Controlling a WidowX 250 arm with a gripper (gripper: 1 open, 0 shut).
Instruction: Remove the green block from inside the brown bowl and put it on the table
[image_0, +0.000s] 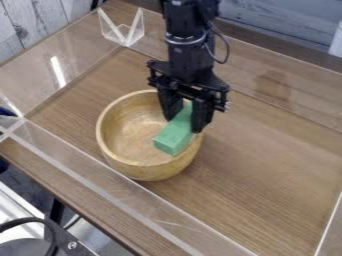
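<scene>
At the far left of my view the clear acrylic wall (30, 118) ran along the edge of the table (267, 180), catching some glare. Just right of it, the brown bowl (123, 140) sat on the wood-grain surface, its tan inside bare across the left and middle.

Over the bowl's right side I saw the black gripper (186, 118) pointing straight down from the arm (187, 30), its jaws pinched on the green block (175, 137). The block was tilted, its upper end caught between the fingers and its lower end hanging inside the bowl, left of the right rim. I could not tell whether that lower end touched the bowl's floor or floated just clear of it. The block was thus inside the bowl's right half, not on the table.

Right of the gripper, the tabletop stretched out bare to the far acrylic wall (287, 50).
</scene>
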